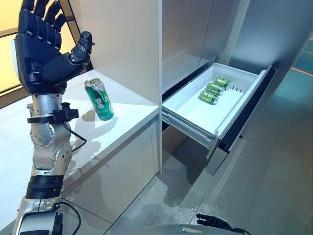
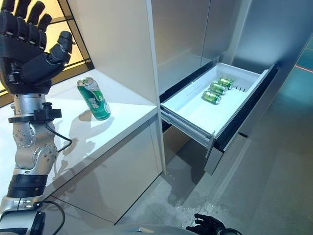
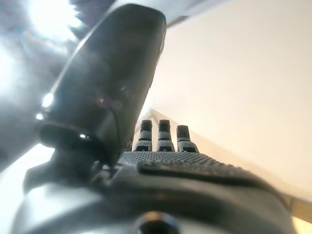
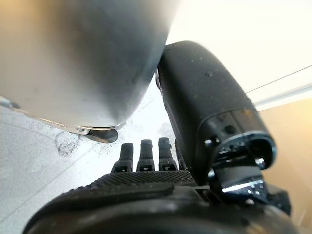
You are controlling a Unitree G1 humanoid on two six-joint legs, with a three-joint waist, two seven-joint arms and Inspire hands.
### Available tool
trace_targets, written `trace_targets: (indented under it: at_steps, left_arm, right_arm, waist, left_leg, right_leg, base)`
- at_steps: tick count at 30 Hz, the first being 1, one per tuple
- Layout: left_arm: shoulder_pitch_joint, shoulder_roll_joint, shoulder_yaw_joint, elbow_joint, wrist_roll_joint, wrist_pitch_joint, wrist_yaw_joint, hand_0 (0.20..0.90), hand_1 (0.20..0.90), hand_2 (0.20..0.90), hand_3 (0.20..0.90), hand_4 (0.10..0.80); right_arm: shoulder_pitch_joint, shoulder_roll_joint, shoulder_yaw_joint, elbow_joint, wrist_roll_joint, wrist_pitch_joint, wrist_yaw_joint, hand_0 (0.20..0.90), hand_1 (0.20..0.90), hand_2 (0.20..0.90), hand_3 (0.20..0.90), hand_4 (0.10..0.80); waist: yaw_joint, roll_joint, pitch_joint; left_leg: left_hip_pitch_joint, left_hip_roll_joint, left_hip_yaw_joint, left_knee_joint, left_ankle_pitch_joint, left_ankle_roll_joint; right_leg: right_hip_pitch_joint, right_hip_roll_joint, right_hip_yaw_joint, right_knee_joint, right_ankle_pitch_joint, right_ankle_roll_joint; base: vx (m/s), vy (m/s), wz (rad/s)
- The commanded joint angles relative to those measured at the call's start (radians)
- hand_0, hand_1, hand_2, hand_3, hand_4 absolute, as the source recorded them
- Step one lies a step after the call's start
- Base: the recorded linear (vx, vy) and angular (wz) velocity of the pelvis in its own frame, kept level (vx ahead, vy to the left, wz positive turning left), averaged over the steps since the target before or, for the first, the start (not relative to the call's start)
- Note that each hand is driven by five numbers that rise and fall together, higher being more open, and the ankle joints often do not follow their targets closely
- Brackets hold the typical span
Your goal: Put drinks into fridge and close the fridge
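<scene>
While the left wrist view does not show the can (image 1: pixel 100 100), head views show it.

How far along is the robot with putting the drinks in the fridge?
Partly done. Three green cans already lie in the open fridge drawer. Nothing is in hand: the left hand is raised, open and empty, above the white counter, and the right hand hangs low, empty. Left: one green can on the counter, apart from the hand, must go in, then the drawer closed.
</scene>
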Motion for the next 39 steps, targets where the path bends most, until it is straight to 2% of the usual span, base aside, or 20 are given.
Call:
trace_targets:
  at_steps: [1,9,24,32,39]
  left_arm:
    - [-0.154,0.062,0.008,0.080,0.033,0.002,0.034,0.900,0.900,0.900,0.900,0.800]
    - [-0.166,0.080,0.006,0.236,-0.026,0.057,0.011,0.900,0.900,0.900,0.900,0.800]
    - [-0.161,0.109,-0.001,0.384,-0.015,0.134,-0.044,0.900,0.900,0.900,0.900,0.800]
    - [-0.184,0.114,-0.018,0.376,-0.118,0.113,-0.109,0.900,0.900,0.900,0.900,0.800]
    - [-0.203,0.118,-0.021,0.369,-0.104,0.106,-0.083,0.900,0.900,0.900,0.900,0.800]
  right_arm:
    - [-0.015,-0.010,0.050,0.019,0.003,0.012,0.017,0.900,0.900,0.900,0.900,0.800]
    - [-0.013,-0.024,0.047,0.014,0.000,0.026,0.016,0.900,0.900,0.900,0.900,0.800]
    - [-0.006,-0.043,0.035,0.006,-0.026,0.038,0.025,0.900,0.900,0.900,0.900,0.800]
    - [-0.009,-0.051,0.031,-0.001,-0.037,0.054,0.029,0.900,0.900,0.900,0.900,0.800]
    - [-0.009,-0.055,0.030,0.002,-0.045,0.052,0.030,0.900,0.900,0.900,0.900,0.800]
  waist:
    - [-0.012,0.019,-0.012]
    - [-0.024,0.025,-0.005]
    - [-0.030,0.029,0.004]
    - [-0.034,0.030,0.005]
    - [-0.040,0.033,0.003]
  left_leg:
    - [0.012,-0.031,-0.011,0.011,-0.125,0.030]
    - [0.017,-0.031,0.003,0.019,-0.126,0.028]
    - [0.025,-0.033,0.009,0.021,-0.131,0.029]
    - [0.026,-0.034,0.013,0.017,-0.131,0.029]
    - [0.027,-0.034,0.017,0.016,-0.132,0.030]
  right_leg:
    - [-0.057,0.011,-0.008,0.106,-0.092,0.056]
    - [-0.055,0.008,-0.001,0.115,-0.094,0.060]
    - [-0.050,0.002,0.004,0.120,-0.097,0.069]
    - [-0.050,0.000,0.005,0.119,-0.095,0.073]
    - [-0.053,-0.001,0.009,0.118,-0.094,0.075]
  base:
    - [0.000,0.000,0.00]
    - [0.002,0.004,0.00]
    - [0.007,0.009,-0.01]
    - [0.000,0.000,0.00]
    - [0.000,0.000,0.00]
